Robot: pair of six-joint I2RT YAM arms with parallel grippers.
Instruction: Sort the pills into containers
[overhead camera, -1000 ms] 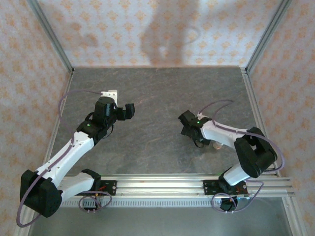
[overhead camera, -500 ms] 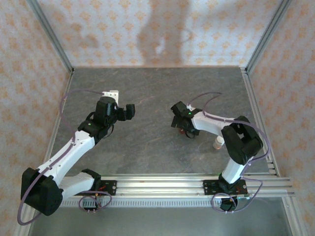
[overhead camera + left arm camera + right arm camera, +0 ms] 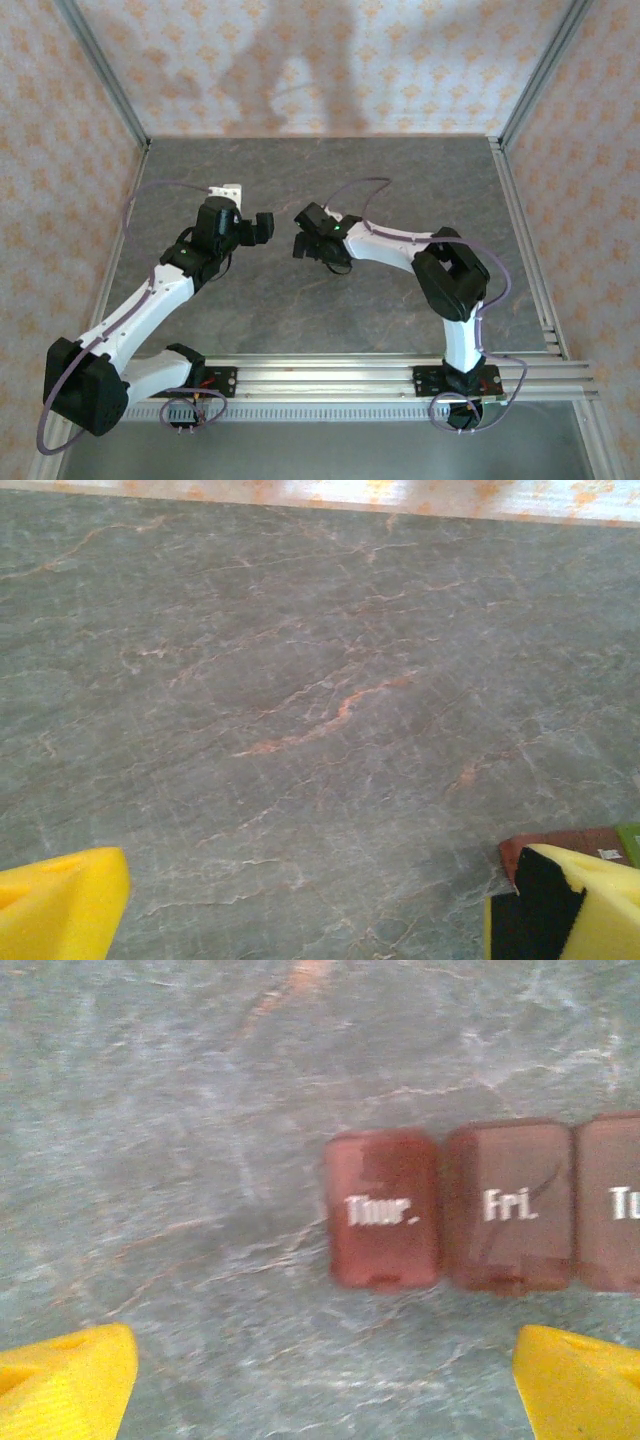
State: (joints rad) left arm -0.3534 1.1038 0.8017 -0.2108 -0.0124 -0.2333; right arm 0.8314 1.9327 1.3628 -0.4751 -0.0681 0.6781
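Lying crosswise ahead of the right pincer [image 3: 320, 1375], gaping wide and empty: day-labelled pill organiser [image 3: 480, 1205], toward frame's upper right.

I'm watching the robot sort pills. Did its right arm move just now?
Yes. The right arm swung left, away from the metal rail on the right side, closer to the left arm.

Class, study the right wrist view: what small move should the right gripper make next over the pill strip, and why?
Probably slide the right gripper sideways toward the containers, then lower. Its jaws stand open, but the containers lie off-centre, toward the picture's right edge, with lids that look shut.
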